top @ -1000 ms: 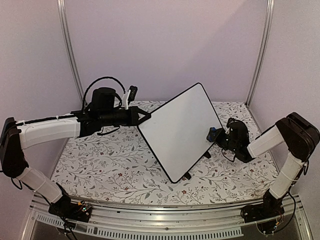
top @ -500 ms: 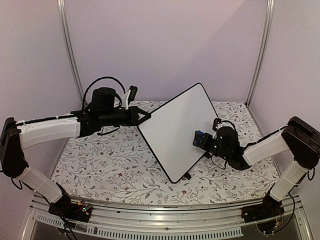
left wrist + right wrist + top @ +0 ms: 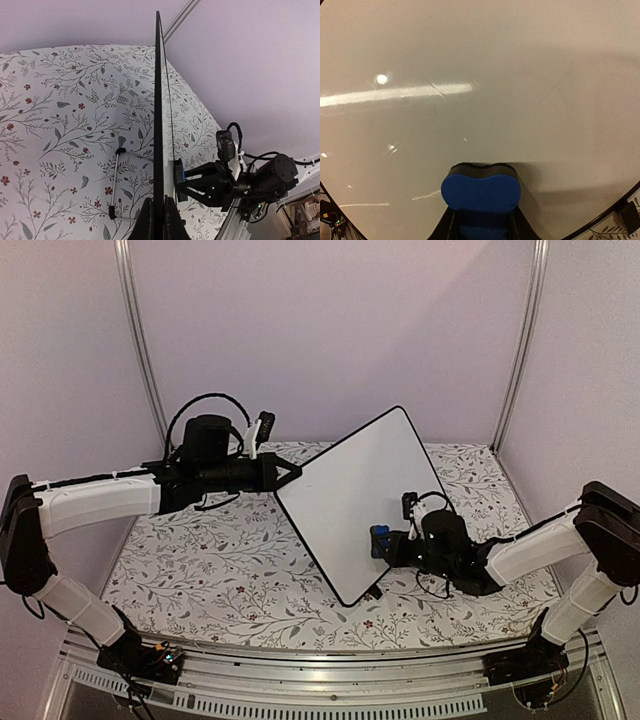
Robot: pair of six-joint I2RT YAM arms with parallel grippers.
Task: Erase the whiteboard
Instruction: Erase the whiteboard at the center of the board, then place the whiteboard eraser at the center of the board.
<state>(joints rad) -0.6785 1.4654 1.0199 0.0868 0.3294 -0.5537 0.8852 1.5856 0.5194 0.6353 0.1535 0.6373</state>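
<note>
Top view: the whiteboard [image 3: 355, 495] stands tilted on the floral table [image 3: 200, 570]. The left hand [image 3: 296, 477] clamps its left corner, and the right hand [image 3: 386, 544] grips a blue eraser [image 3: 378, 538] against its lower face.
Left wrist: the board is edge-on between pinching fingers [image 3: 146, 222].
Right wrist: the eraser touches the glossy white surface.

Whiteboard [image 3: 358, 495] is standing steeply tilted at the middle-right of the floral table cover [image 3: 220, 560], turned so one rounded corner is pointing up and another down. Its thin black rim is framing a glossy white face that is showing no writing, only faint smears and light glare.
</note>
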